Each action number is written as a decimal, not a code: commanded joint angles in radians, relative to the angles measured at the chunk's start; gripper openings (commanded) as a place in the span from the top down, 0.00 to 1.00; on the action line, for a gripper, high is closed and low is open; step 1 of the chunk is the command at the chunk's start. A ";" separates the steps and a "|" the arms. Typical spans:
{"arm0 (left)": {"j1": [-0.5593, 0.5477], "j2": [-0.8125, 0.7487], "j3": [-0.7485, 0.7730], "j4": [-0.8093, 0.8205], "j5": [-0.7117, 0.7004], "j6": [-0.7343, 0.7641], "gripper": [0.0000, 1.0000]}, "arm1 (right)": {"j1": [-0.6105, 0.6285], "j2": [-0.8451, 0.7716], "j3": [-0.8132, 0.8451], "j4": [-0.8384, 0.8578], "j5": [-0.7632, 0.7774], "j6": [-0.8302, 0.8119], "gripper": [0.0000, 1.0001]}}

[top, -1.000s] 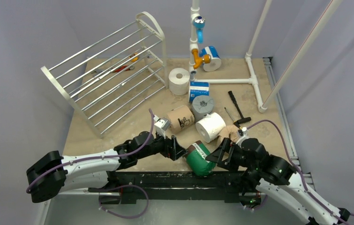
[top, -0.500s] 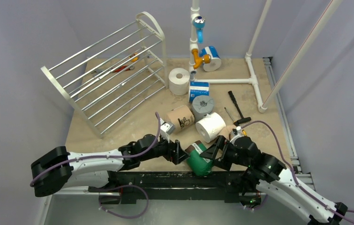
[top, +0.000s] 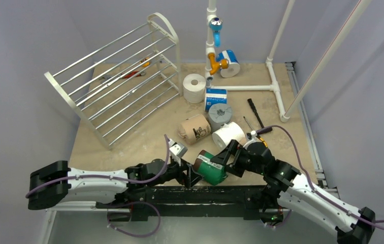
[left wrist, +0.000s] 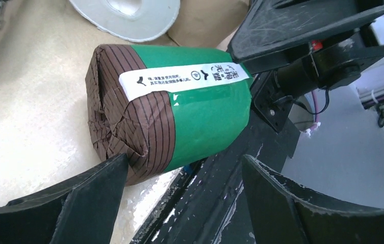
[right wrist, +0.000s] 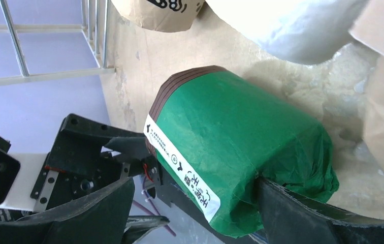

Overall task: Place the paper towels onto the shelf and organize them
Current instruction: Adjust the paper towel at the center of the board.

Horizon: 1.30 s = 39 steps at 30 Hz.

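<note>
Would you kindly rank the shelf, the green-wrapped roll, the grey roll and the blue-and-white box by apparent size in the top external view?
1. shelf, by far.
2. green-wrapped roll and grey roll: near alike; the green one lies nearer the camera, so I won't rank them.
3. blue-and-white box, slightly smaller.

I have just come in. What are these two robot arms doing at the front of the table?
Both arms are busy with one green-wrapped paper towel roll, which lies on its side at the table's near edge. The right pincer straddles it, but it is open and not squeezing. The left pincer is open and faces the roll's brown end. The shelf holds no rolls yet. The tan printed roll, grey roll and white roll lie on the table behind.
</note>
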State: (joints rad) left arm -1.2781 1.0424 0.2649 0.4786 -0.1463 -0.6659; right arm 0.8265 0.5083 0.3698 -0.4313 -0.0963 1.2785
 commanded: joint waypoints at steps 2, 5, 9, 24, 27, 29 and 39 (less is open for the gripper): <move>-0.012 -0.172 -0.085 0.007 -0.138 -0.053 0.19 | 0.008 0.104 0.024 0.194 -0.013 -0.048 0.11; -0.012 -0.296 -0.120 -0.078 -0.191 -0.075 0.19 | 0.008 0.140 0.041 0.199 -0.016 -0.079 0.11; -0.012 -0.418 -0.146 -0.193 -0.238 -0.093 0.19 | 0.008 0.139 0.085 0.102 0.013 -0.145 0.10; -0.013 -0.368 -0.129 -0.174 -0.227 -0.089 0.19 | 0.014 0.008 0.008 -0.017 -0.127 -0.186 0.09; -0.013 -0.336 -0.117 -0.151 -0.212 -0.089 0.19 | 0.044 0.032 -0.020 0.049 -0.130 -0.154 0.09; -0.013 -0.328 -0.113 -0.145 -0.210 -0.088 0.19 | 0.064 0.057 -0.020 0.074 -0.119 -0.145 0.10; -0.018 -0.272 -0.111 -0.078 -0.191 -0.075 0.19 | 0.069 0.026 -0.095 0.195 -0.017 -0.014 0.13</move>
State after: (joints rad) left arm -1.2858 0.7353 0.1215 0.3058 -0.3618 -0.7483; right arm 0.8921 0.5526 0.3172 -0.3328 -0.1650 1.1763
